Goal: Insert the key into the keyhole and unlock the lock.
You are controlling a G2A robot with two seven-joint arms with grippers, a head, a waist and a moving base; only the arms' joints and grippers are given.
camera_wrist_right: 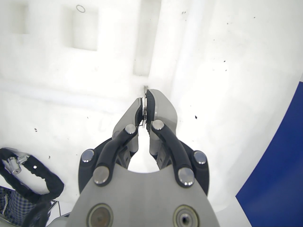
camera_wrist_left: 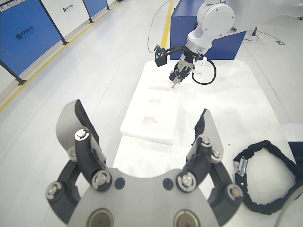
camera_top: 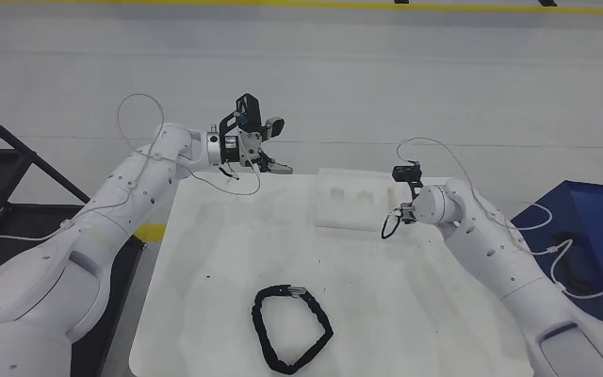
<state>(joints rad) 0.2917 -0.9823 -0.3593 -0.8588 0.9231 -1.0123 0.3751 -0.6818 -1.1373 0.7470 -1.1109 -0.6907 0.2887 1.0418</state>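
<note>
A black fabric-covered chain lock [camera_top: 292, 328] lies in a loop near the table's front edge; its silver lock cylinder [camera_wrist_left: 242, 166] rests at the loop's join, also seen as a cylinder [camera_wrist_right: 16, 165] from the right wrist. My right gripper [camera_wrist_right: 144, 98] is shut on a thin metal key [camera_wrist_right: 145, 88], whose tip pokes out past the pads. It hovers at the right end of a white foam block [camera_top: 349, 198], beside a long slot [camera_wrist_right: 146, 36]. My left gripper [camera_wrist_left: 142, 112] hangs open and holds nothing, over the table's far left corner [camera_top: 273, 168].
The white table [camera_top: 207, 283] carries the foam block, which has several rectangular recesses; one holds a small ring [camera_wrist_right: 80, 8]. A blue cabinet [camera_top: 575, 226] stands right of the table. A black frame [camera_top: 28, 179] sits to the left.
</note>
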